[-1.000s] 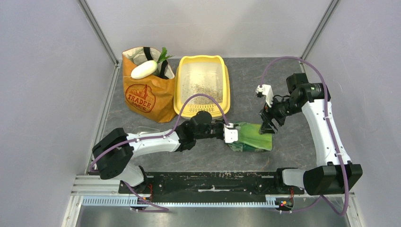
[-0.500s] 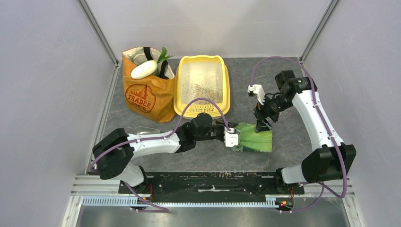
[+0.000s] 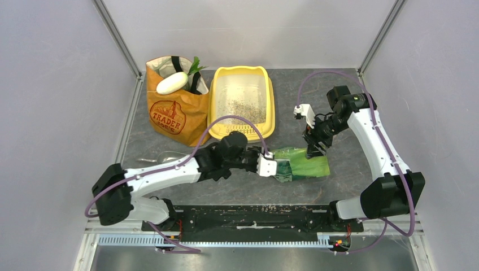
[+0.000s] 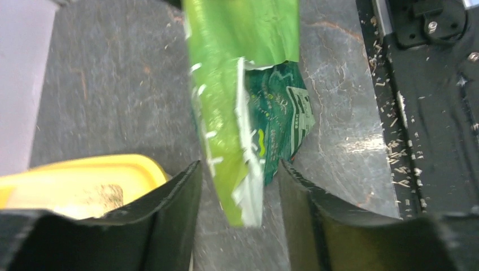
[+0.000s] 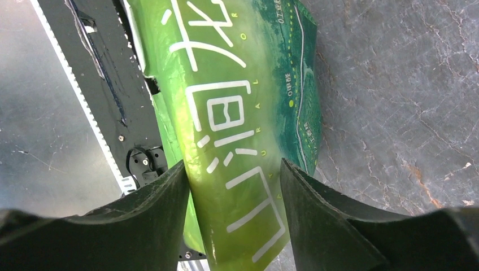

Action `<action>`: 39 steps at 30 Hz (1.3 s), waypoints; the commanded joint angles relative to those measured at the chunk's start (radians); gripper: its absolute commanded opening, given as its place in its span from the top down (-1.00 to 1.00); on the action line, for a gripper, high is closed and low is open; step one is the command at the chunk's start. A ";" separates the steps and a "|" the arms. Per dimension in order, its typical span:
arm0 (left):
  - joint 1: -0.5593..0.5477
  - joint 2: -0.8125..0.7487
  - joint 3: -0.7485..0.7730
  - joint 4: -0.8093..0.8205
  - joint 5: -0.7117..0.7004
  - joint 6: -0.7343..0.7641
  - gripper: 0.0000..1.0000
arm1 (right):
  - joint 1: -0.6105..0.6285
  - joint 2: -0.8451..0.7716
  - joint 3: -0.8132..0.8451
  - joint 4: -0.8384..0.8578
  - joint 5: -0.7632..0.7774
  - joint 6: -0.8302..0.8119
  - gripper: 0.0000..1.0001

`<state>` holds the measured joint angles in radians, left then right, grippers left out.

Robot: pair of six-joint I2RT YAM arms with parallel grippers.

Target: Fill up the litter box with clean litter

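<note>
The yellow litter box stands at the back centre, with a thin patch of grey-brown clean litter in its pale basin. Its corner shows in the left wrist view. A green foil bag lies on the table in front of it. My left gripper is open, and the bag's torn edge hangs between its fingers without touching them. My right gripper is open over the bag's far right end, and the printed face fills the gap between its fingers.
An orange paper grocery bag holding a white radish stands left of the litter box. A clear plastic scoop lies on the table by my left arm. Grey walls close in both sides, and a black rail runs along the near edge.
My right gripper has come down over the bag's right end. My left arm has drawn back to the left, and its gripper stays at the bag's torn end.
</note>
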<state>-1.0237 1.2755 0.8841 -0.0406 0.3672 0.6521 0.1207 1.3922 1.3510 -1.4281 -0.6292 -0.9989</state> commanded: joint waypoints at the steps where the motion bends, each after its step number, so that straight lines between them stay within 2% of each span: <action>1: 0.104 -0.035 0.099 -0.137 0.128 -0.280 -0.29 | 0.009 -0.059 -0.042 0.043 0.017 -0.050 -0.28; 6: 0.162 0.087 0.217 -0.187 0.176 -0.341 -0.35 | 0.017 -0.086 -0.074 0.069 0.019 -0.066 -0.11; 12: 0.163 0.199 0.286 -0.206 0.327 -0.351 -0.35 | 0.024 -0.088 -0.085 0.079 0.032 -0.067 0.03; 17: 0.163 0.286 0.256 -0.149 0.289 -0.390 -0.32 | 0.026 -0.106 -0.095 0.087 0.027 -0.070 0.14; 20: 0.163 0.309 0.223 -0.083 0.255 -0.375 -0.15 | 0.027 -0.118 -0.109 0.090 0.030 -0.072 0.16; 25: 0.163 0.306 0.197 -0.048 0.238 -0.327 0.32 | 0.027 -0.143 -0.147 0.096 0.048 -0.077 0.29; 27: 0.163 0.292 0.185 -0.036 0.223 -0.309 0.64 | 0.026 -0.146 -0.163 0.105 0.055 -0.075 0.34; 28: 0.163 0.281 0.178 -0.032 0.215 -0.299 0.80 | 0.027 -0.146 -0.167 0.108 0.059 -0.075 0.41; 29: 0.163 0.262 0.169 -0.030 0.202 -0.284 0.95 | 0.026 -0.145 -0.168 0.112 0.064 -0.070 0.57; 31: 0.150 0.200 0.150 -0.019 0.150 -0.239 0.96 | 0.025 -0.151 -0.149 0.111 0.071 -0.047 1.00; 34: 0.095 0.079 0.109 -0.009 0.050 -0.115 0.96 | 0.024 -0.185 -0.109 0.111 0.062 0.004 1.00; 39: 0.085 0.079 0.144 -0.081 0.065 -0.145 0.96 | 0.025 -0.160 -0.120 0.111 0.076 0.036 1.00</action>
<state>-0.9478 1.3960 0.9810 -0.1242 0.4519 0.4530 0.1555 1.2255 1.2011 -1.3041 -0.6384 -1.0039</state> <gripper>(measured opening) 0.036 0.020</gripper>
